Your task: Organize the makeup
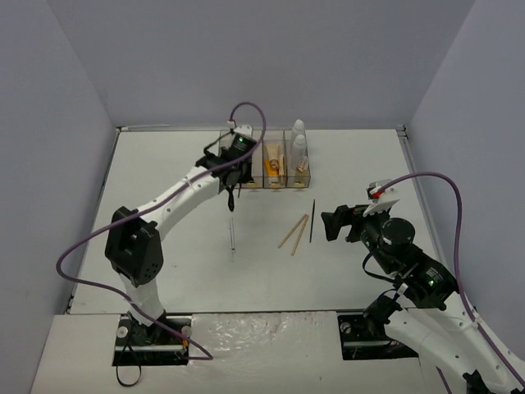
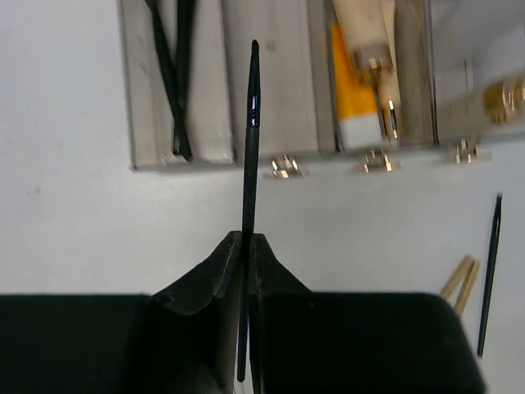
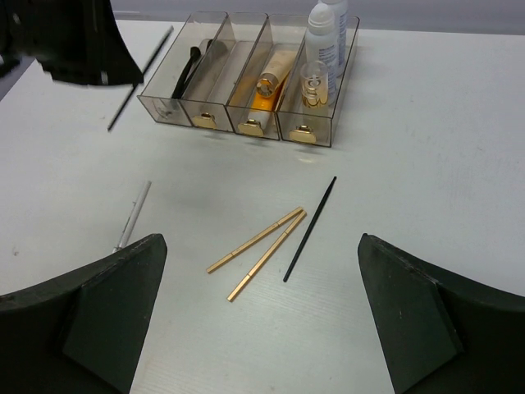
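Note:
My left gripper (image 1: 232,182) is shut on a thin black pencil (image 2: 250,156) and holds it above the table, just in front of the clear four-compartment box (image 1: 231,180). In the left wrist view the pencil's tip points at the second compartment (image 2: 275,90), which looks empty. The leftmost compartment holds black brushes (image 2: 174,74), the third holds orange and beige tubes (image 2: 359,90), and the fourth holds bottles (image 3: 326,33). Two tan sticks (image 3: 262,246) and another black pencil (image 3: 310,228) lie on the table below my open, empty right gripper (image 3: 261,246).
A thin white stick (image 3: 133,215) lies on the table left of the tan sticks, in front of the box (image 3: 157,105). The left arm (image 1: 164,205) stretches from the near left towards the box. Grey walls enclose the table.

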Action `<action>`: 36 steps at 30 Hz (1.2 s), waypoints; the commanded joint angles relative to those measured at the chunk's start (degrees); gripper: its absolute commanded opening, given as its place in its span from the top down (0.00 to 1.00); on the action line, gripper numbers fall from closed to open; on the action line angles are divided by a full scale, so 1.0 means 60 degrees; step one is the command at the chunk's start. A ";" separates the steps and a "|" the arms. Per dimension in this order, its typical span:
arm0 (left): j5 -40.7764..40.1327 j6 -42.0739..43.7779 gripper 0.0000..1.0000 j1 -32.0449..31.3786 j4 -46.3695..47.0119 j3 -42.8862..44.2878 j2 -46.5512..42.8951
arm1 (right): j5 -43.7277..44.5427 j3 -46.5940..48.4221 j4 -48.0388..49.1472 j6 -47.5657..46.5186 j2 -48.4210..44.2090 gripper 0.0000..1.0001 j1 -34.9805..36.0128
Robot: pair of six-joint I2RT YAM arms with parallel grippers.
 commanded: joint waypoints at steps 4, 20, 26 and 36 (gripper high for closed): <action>0.1793 0.2110 1.00 0.2055 -0.0028 0.3430 0.1459 | 0.0230 -0.0009 0.0471 0.0054 0.0196 0.00 0.0080; 0.2506 0.1866 0.99 0.3008 0.0170 0.5821 0.4332 | 0.0587 0.0048 0.0430 0.0172 0.0630 0.00 0.0091; 0.2337 0.1735 0.67 0.3008 0.0472 0.5333 0.4129 | 0.0807 -0.0037 0.0276 0.0597 0.0755 0.00 0.0068; 0.2210 0.1704 0.25 0.3002 0.0833 0.3864 0.2147 | 0.1213 -0.0307 0.0134 0.2201 0.1937 0.01 0.0065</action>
